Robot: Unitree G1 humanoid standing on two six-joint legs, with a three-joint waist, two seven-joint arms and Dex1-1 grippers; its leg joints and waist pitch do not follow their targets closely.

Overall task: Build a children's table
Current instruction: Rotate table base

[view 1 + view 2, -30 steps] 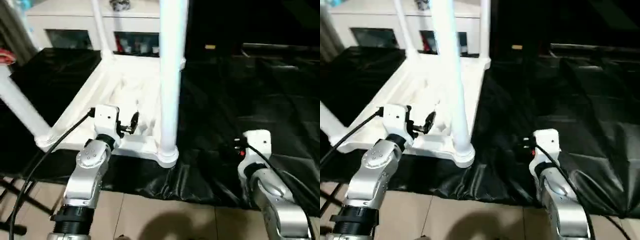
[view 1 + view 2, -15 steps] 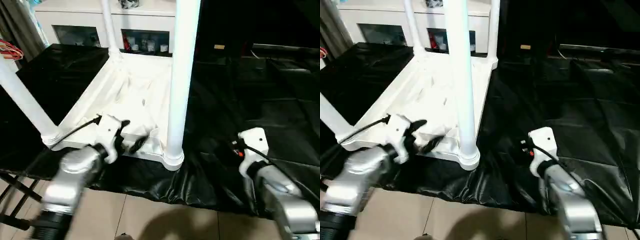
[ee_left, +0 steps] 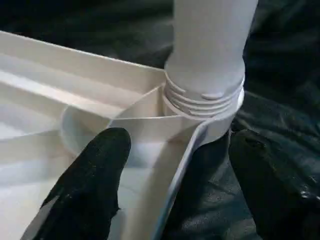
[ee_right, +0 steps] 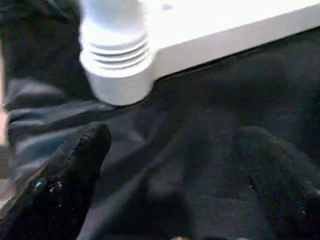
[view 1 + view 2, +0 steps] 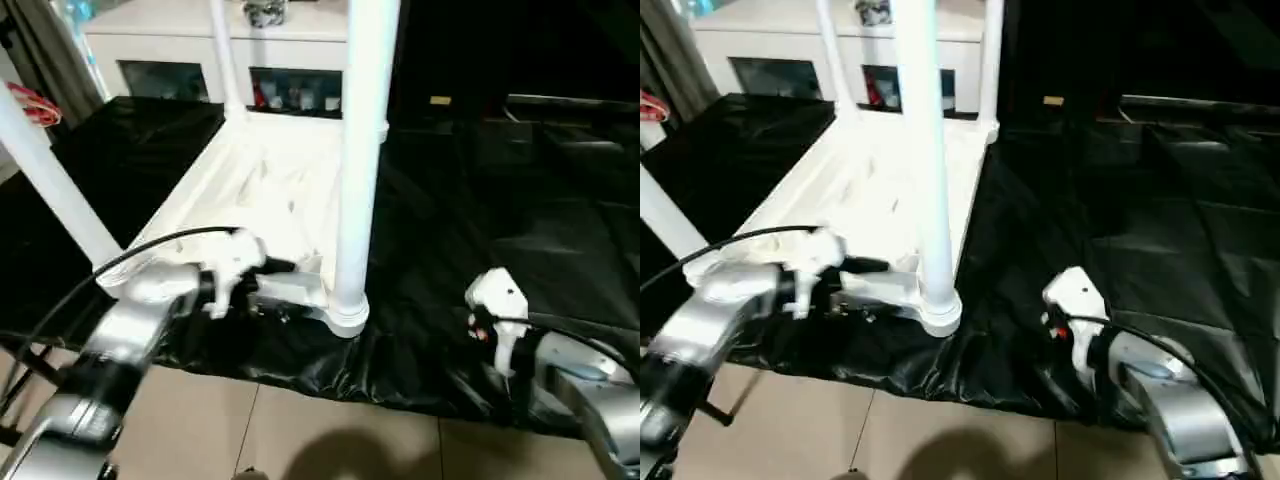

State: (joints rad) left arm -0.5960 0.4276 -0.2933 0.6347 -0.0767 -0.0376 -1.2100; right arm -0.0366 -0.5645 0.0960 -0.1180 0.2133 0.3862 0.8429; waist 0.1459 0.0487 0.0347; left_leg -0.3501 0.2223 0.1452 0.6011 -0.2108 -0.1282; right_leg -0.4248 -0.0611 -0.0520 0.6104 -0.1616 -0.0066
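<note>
The table top (image 5: 255, 190) lies upside down on black sheeting (image 5: 480, 210), legs upright; the near leg (image 5: 358, 150) stands in its corner socket (image 3: 200, 112), long axis vertical; the left pincer (image 3: 175, 175) is nearer, released, its fingers straddling the rim beside that socket; the right pincer (image 4: 170, 175), released, hovers over open sheeting just right of the corner, with free room there.
</note>
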